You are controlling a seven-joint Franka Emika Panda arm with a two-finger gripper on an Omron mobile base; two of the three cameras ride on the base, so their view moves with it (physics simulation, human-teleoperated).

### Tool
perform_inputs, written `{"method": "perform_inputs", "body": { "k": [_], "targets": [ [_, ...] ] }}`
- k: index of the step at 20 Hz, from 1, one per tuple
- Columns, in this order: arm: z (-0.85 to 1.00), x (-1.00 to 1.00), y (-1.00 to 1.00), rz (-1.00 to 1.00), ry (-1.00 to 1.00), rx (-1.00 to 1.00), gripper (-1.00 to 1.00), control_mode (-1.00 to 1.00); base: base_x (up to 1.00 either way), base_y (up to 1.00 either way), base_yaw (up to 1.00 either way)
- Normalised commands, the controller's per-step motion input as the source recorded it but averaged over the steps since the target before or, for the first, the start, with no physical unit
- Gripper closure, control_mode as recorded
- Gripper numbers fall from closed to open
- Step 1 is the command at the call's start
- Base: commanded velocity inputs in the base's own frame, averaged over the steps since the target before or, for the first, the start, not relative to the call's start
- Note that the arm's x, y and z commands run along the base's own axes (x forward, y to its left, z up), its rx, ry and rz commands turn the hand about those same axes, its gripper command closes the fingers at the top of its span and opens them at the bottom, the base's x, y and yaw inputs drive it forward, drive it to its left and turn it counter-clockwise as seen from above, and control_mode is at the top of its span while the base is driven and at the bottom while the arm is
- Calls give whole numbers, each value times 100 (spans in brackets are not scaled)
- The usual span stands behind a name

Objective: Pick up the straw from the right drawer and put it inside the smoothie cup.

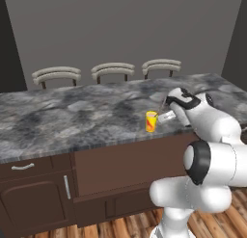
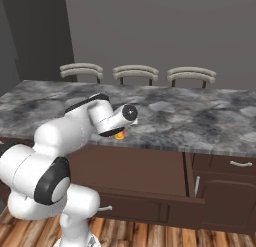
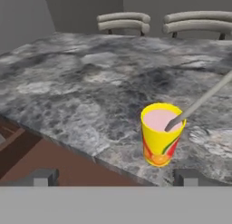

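Observation:
The yellow smoothie cup stands upright on the grey marble counter, near its front edge, with pink drink inside. The thin pale straw rests in the cup and leans up to the right; it also shows leaning out of the cup in the left base view. My gripper is open just in front of the cup, its fingertips wide apart with nothing between them. It sits right of the cup, gripper. The right drawer stands pulled out below the counter.
Three pale bar stools line the counter's far side. A narrower drawer with a curved handle and a cabinet door sit at the left. The cup is mostly hidden behind my hand in the right base view.

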Motion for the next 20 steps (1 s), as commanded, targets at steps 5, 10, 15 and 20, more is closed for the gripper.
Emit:
{"method": "perform_inputs", "body": {
  "k": [5,10,15,20],
  "targets": [
    [24,-76,0,-18,23,-1,-100,-100,0,0,0],
    [13,-100,0,-20,7,0,-100,-100,0,0,0],
    [29,-92,0,-21,-1,0,-100,-100,0,0,0],
    [54,-72,0,-17,-8,0,-100,-100,0,0,0]
  ]
}}
